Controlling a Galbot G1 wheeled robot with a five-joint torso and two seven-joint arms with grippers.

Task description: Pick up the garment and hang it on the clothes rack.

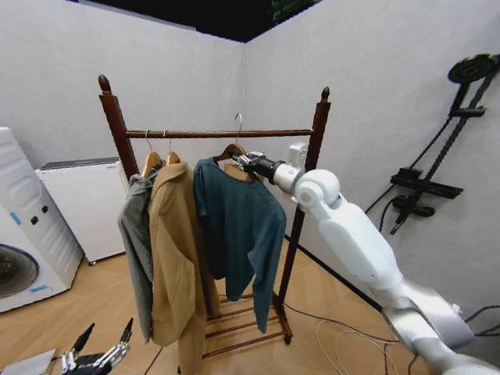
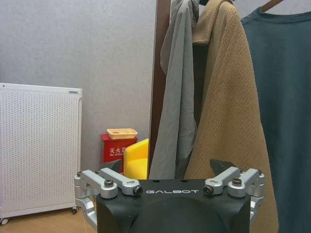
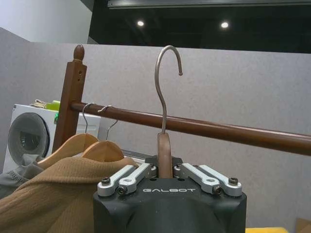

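Garment (image 1: 238, 226) hanging lengthwise downward, right gripper (image 1: 244, 162) fingers clamped on hanger (image 3: 164, 145), left gripper (image 2: 171, 171) fingers apart.

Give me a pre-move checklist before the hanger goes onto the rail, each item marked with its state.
1. Right gripper shut on the hanger: ok.
2. Garment seated on the hanger, hanging free: ok.
3. Hook above the clothes rack's rail: ok in the right wrist view.
4. Hook caught over the rail: not ok, not yet on it.
5. Free rail beside the tan coat and grey jacket: ok.
6. Left gripper low, clear of the rack, open: ok.
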